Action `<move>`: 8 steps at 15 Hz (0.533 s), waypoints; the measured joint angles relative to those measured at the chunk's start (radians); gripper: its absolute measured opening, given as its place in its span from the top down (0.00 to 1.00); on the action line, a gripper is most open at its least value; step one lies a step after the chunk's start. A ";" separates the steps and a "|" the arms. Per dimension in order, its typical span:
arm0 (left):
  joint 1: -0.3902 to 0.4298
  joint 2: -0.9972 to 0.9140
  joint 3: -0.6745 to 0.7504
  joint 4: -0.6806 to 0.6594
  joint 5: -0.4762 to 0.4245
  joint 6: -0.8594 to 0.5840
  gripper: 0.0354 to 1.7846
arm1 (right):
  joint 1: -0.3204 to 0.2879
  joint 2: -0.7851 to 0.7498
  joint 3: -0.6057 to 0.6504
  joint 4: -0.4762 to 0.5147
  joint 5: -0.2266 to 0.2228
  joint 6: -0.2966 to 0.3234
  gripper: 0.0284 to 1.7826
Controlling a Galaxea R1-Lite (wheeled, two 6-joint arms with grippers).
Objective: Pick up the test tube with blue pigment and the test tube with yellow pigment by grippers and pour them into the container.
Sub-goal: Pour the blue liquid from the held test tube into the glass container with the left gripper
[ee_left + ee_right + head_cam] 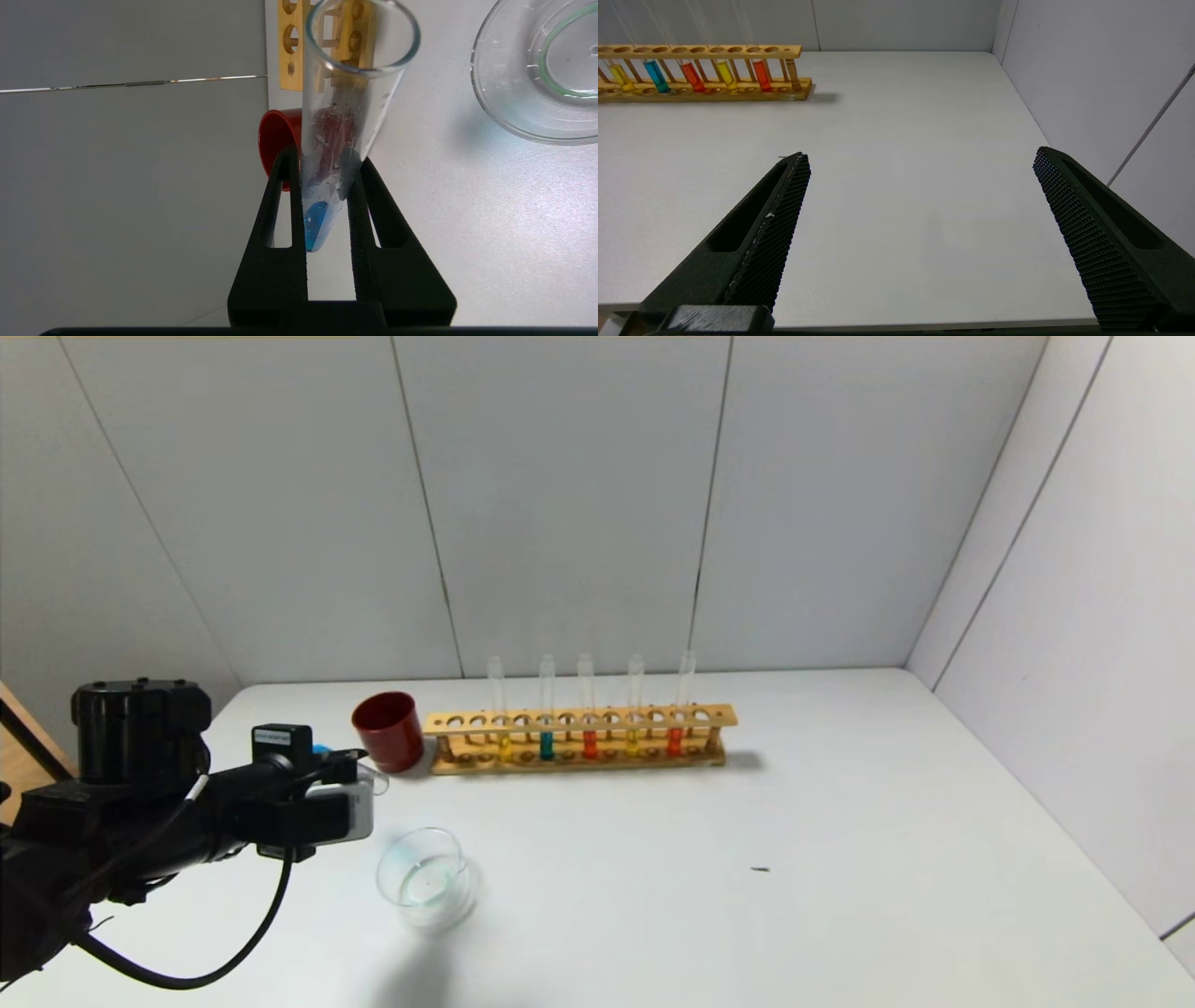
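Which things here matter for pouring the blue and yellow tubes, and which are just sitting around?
In play:
- blue test tube, clamped in the left end effector
- yellow test tube, in the rack
- glass container
- right end effector, open, idle

Just there:
- wooden rack
- red cup
- teal tube
- orange-red tubes

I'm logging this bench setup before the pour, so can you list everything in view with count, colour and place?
Rack: one, wooden, standing at the back of the table.
Tubes in rack: five, clear glass; two yellow, one teal, two orange-red.
Blue tube: one, clear glass with a little blue liquid, clamped in the left gripper, mouth tilted toward the camera.
Cup: one, dark red, at the rack's left end.
Glass dish: one, clear, in front of the rack.
Table: one, white.
Left gripper: black, beside the cup, behind the dish.
Right gripper: black, spread wide above bare table.
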 joint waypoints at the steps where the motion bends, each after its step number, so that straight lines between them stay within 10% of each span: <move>1: 0.000 0.009 0.001 -0.027 -0.001 0.004 0.84 | 0.000 0.000 0.000 0.000 0.000 0.000 0.02; 8: 0.029 0.092 0.008 -0.194 -0.083 0.067 0.84 | 0.000 0.000 0.000 0.000 0.000 0.000 0.02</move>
